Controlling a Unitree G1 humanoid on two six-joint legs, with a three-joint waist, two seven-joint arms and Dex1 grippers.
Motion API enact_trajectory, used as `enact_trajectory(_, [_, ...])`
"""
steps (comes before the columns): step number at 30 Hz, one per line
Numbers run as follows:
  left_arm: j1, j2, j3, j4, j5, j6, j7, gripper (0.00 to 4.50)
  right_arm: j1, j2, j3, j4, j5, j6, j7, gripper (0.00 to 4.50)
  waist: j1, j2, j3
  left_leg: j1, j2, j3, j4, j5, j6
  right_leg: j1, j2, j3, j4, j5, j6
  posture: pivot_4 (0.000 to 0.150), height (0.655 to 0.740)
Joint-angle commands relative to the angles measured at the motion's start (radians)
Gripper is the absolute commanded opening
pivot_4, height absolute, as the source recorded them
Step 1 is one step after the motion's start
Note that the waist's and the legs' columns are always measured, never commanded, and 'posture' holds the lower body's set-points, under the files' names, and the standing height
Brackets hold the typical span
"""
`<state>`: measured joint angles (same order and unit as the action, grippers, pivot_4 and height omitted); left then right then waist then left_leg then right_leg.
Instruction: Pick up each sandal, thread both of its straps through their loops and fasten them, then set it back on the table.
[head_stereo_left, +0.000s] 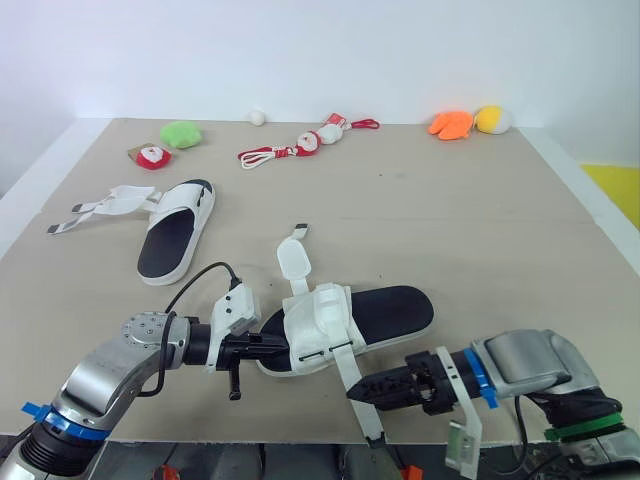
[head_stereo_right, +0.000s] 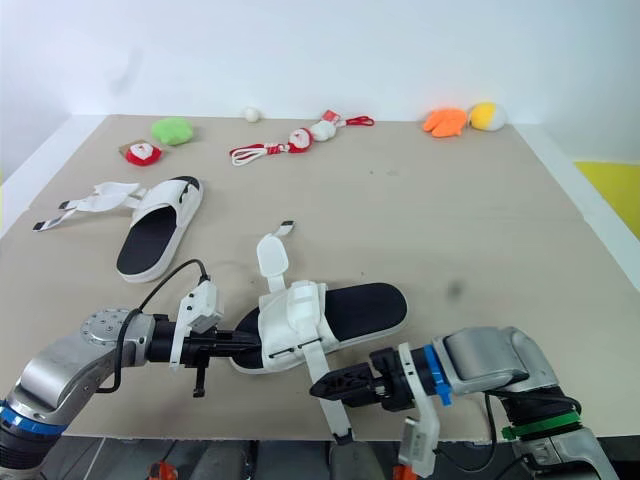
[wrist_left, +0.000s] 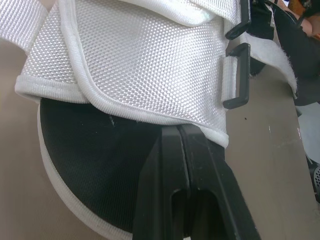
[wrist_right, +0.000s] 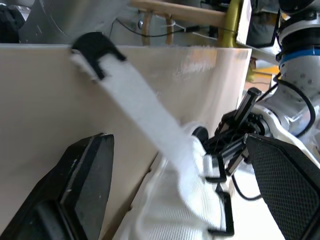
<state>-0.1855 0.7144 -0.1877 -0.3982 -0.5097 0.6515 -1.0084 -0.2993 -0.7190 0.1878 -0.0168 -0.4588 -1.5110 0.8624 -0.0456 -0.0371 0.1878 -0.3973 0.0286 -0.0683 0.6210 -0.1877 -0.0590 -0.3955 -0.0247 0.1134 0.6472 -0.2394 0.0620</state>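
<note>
In the head view, a white woven sandal with a black insole (head_stereo_left: 385, 312) is lying at lower centre of the frame on the beige counter (head_stereo_left: 480, 230). The left pincer (head_stereo_left: 278, 346) is reaching in from the lower left to the sandal's left end. The right pincer (head_stereo_left: 354, 391) is coming in from the lower right at a long white strap with a black tip (head_stereo_left: 350, 375), which is running down toward the counter's front edge. A second white-and-black sandal (head_stereo_left: 172, 240) is resting in the upper left, its straps spread open.

In the left wrist view, the left pincer (wrist_left: 177, 129) is holding its two fingers pressed together, tips on the black insole against the rim of the woven upper. Two black plastic loops (wrist_left: 237, 82) are sitting at that upper's edge.

In the right wrist view, the right pincer (wrist_right: 176, 142) is standing wide, with the strap running through the gap between its fingers (wrist_right: 80, 190).
</note>
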Motion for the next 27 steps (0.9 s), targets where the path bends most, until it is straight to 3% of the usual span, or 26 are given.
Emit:
enact_trajectory(1, [0.004, -0.005, -0.025, 0.01, 0.012, 0.013, 0.004, 0.0, -0.024, -0.03, 0.029, -0.034, 0.007, 0.008, -0.068, 3.17, 0.0, 0.0, 0.0, 0.0, 0.0, 0.0, 0.0, 0.0, 0.0, 0.0, 0.0, 0.0, 0.0, 0.0, 0.0, 0.15, 0.74])
enact_trajectory(2, [0.004, -0.006, -0.025, 0.011, 0.012, 0.013, 0.003, 0.0, -0.028, -0.045, 0.036, -0.031, 0.012, 0.005, -0.082, 2.88, 0.0, 0.0, 0.0, 0.0, 0.0, 0.0, 0.0, 0.0, 0.0, 0.0, 0.0, 0.0, 0.0, 0.0, 0.0, 0.15, 0.74])
enact_trajectory(3, [0.003, -0.006, -0.024, 0.013, 0.012, 0.012, 0.002, 0.0, -0.033, -0.061, 0.043, -0.027, 0.013, 0.001, -0.095, 2.17, 0.0, 0.0, 0.0, 0.0, -0.001, 0.0, 0.0, 0.0, 0.0, 0.0, -0.001, 0.0, 0.0, 0.0, 0.0, 0.15, 0.74])
enact_trajectory(4, [0.003, -0.006, -0.024, 0.014, 0.013, 0.011, 0.002, 0.0, -0.037, -0.08, 0.051, -0.025, 0.013, -0.002, -0.106, 1.92, 0.0, 0.0, 0.0, 0.0, -0.001, 0.0, 0.0, 0.0, 0.0, 0.0, -0.001, 0.0, 0.0, 0.0, 0.0, 0.15, 0.74])
enact_trajectory(8, [0.003, -0.005, -0.024, 0.017, 0.015, 0.009, 0.0, 0.0, -0.052, -0.129, 0.084, -0.018, 0.011, -0.003, -0.15, 0.01, 0.0, 0.0, 0.0, 0.0, -0.001, 0.0, 0.0, 0.0, 0.0, 0.0, -0.001, 0.0, 0.0, 0.0, 0.0, 0.15, 0.74])
enact_trajectory(12, [0.0, -0.009, -0.026, 0.024, 0.018, 0.004, -0.001, 0.0, -0.067, -0.182, 0.164, -0.046, 0.084, 0.066, -0.181, 0.01, 0.0, 0.0, 0.0, 0.0, -0.001, 0.0, 0.0, 0.0, 0.0, 0.0, -0.001, 0.0, 0.0, 0.0, 0.0, 0.15, 0.74])
enact_trajectory(15, [-0.006, -0.011, -0.027, 0.03, 0.019, 0.003, -0.003, 0.0, -0.088, -0.286, 0.295, -0.113, 0.32, 0.244, -0.147, 0.01, 0.0, 0.001, 0.0, 0.0, -0.001, 0.0, 0.0, 0.0, 0.0, 0.0, -0.001, 0.002, 0.0, 0.0, 0.0, 0.15, 0.74])
enact_trajectory(19, [-0.017, -0.01, -0.032, 0.041, 0.024, 0.0, -0.013, 0.0, -0.162, -0.367, 0.371, -0.322, 0.873, 0.828, 0.028, 0.01, 0.0, 0.002, 0.0, 0.0, -0.001, 0.0, 0.0, 0.0, 0.001, 0.001, 0.0, 0.003, 0.001, 0.0, -0.001, 0.15, 0.74])
enact_trajectory(22, [-0.023, -0.009, -0.034, 0.045, 0.027, 0.0, -0.017, 0.0, -0.181, -0.421, 0.336, -0.441, 1.182, 1.205, 0.073, 0.01, 0.002, 0.002, 0.0, 0.0, -0.001, -0.001, 0.001, 0.001, 0.002, 0.002, 0.0, 0.003, 0.001, 0.0, -0.001, 0.15, 0.74])
enact_trajectory(27, [-0.023, -0.006, -0.035, 0.044, 0.028, -0.001, -0.02, 0.0, -0.319, -0.399, 0.263, -0.453, 1.498, 1.77, 0.032, 0.01, 0.001, 0.002, 0.0, -0.003, -0.001, -0.001, 0.001, 0.001, 0.002, -0.002, -0.001, 0.002, 0.001, 0.0, -0.001, 0.15, 0.74])
